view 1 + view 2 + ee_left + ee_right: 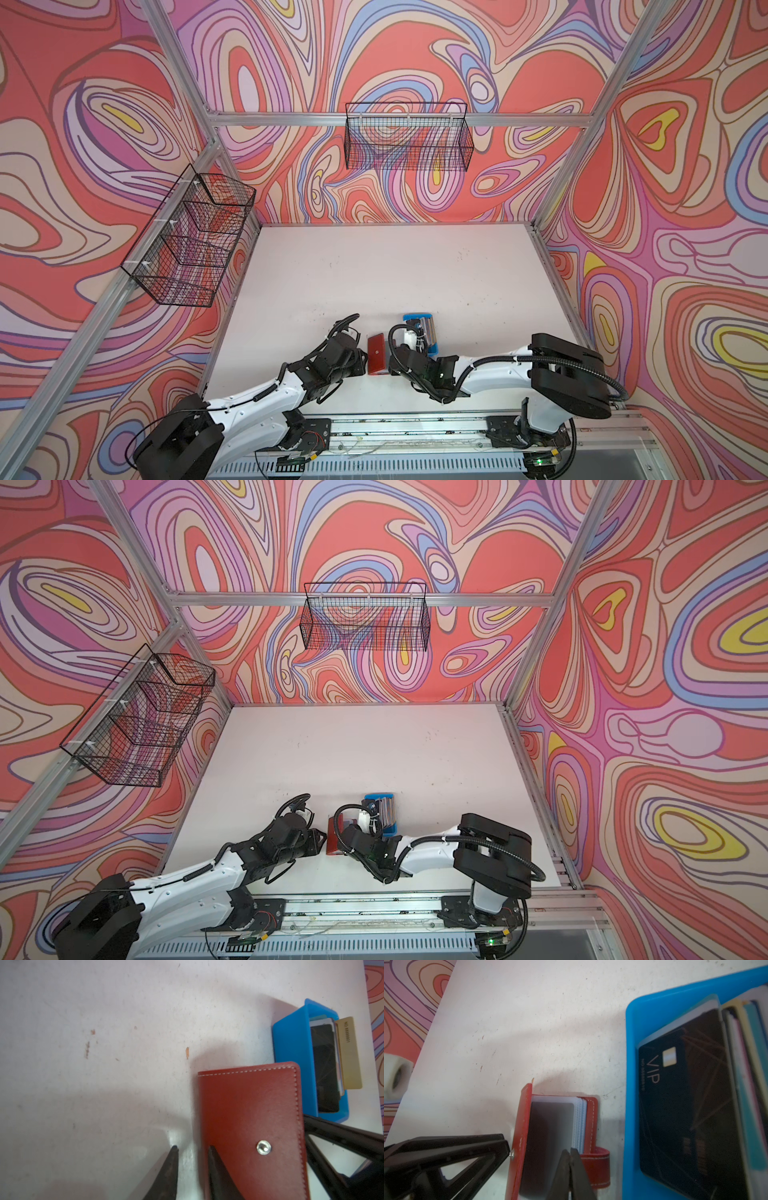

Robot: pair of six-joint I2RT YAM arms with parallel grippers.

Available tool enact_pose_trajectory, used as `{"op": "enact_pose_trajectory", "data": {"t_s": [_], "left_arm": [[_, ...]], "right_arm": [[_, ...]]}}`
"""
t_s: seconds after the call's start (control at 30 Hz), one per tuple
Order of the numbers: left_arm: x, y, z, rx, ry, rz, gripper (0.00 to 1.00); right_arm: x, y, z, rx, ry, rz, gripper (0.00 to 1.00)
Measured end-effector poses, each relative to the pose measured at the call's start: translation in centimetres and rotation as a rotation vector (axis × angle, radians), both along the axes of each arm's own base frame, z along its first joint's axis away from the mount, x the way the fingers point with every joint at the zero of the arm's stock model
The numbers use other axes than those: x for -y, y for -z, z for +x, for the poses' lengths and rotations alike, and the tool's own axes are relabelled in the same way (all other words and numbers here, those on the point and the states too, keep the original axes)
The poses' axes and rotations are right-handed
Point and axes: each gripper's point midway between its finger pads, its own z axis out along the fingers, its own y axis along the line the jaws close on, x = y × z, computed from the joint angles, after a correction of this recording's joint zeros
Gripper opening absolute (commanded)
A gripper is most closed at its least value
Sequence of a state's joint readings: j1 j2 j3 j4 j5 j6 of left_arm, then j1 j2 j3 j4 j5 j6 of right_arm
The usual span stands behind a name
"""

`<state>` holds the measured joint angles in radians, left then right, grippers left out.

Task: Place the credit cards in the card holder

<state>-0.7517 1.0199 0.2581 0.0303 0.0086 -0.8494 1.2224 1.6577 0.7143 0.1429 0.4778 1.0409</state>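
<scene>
— Left gripper [193, 1147], item one: how is it standing?

— Jaws are standing apart, with bare table [83, 1084] showing between them. One finger [216, 1167] is overlapping the near edge of the card holder [249, 1115], whose red-brown cover is tilting up off the pages.

— Item two, right gripper [570, 1150]?

— Clenched. Its tips are pressing together at the edge of the clear sleeves [579, 1122]. The view there is dim, so whether a sleeve is being pinched between them is not clear.

— Where is the card holder lying?

— In both top views it is lying near the front of the table, between the two grippers.

— Fittings on it?

— White stitching is running round the cover, a silver snap stud [264, 1148] is sitting on its outer face, and a strap tab [598, 1163] is curling out at the side.

— Item three, credit cards [685, 1095]?

— They are leaning stacked in the blue tray [633, 1064], just beside the card holder and apart from it.

— Any lettering?

— The black card at the front is showing "VIP" in pale letters beside a chip. A gold card [349, 1053] at the back is carrying a line beginning "NO 8888".
</scene>
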Motion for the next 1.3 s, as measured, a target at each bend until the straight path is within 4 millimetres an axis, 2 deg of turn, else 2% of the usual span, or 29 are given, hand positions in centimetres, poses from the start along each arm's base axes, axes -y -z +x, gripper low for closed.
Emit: {"op": "enact_pose_trajectory", "data": {"t_s": [0.27, 0.73, 1.03, 1.3], "left_arm": [[0.5, 0.2, 0.4, 0.0, 0.005, 0.0, 0.28], [3.0, 1.1, 1.8, -0.048, 0.045, -0.011, 0.22], [3.0, 1.1, 1.0, -0.076, 0.044, -0.048, 0.24], [3.4, 1.2, 0.7, -0.104, 0.044, -0.081, 0.2]], "right_arm": [[-0.1, 0.2, -0.1, -0.006, -0.005, -0.001, 0.0], [-0.4, 0.1, 0.0, -0.011, -0.01, 0.017, 0.0], [-0.2, 0.7, 1.1, -0.033, 0.002, 0.051, 0.0], [-0.8, 0.9, 1.3, -0.034, -0.008, 0.083, 0.0]]}}
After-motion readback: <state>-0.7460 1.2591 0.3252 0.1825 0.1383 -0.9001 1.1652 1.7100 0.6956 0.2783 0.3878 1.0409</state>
